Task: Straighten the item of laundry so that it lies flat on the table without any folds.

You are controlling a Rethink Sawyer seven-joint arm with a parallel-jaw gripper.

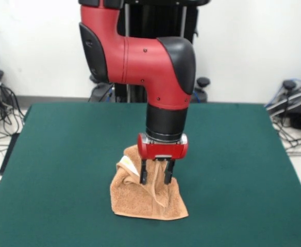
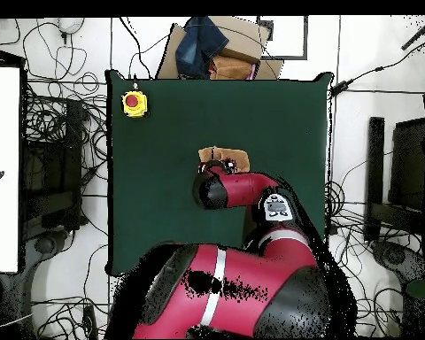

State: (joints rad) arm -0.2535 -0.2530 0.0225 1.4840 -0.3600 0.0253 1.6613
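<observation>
one light orange-tan terry-cloth hand towel (image 1: pixel 148 198) is on view, and it carries one small white label (image 1: pixel 130 167). there is one table (image 1: pixel 63 170) covered in dark green cloth. one red and black robot arm (image 1: pixel 140 56) shows, ending in one gripper (image 1: pixel 157 175) with two dark fingers (image 1: pixel 145 172). in the overhead view, one yellow box with a red button (image 2: pixel 135 104) sits on the table's corner, and one brown cardboard piece (image 2: pixel 176 55) lies beyond the table edge with one dark blue cloth bundle (image 2: pixel 203 40) on it. cables on the floor are too tangled to count.
</observation>
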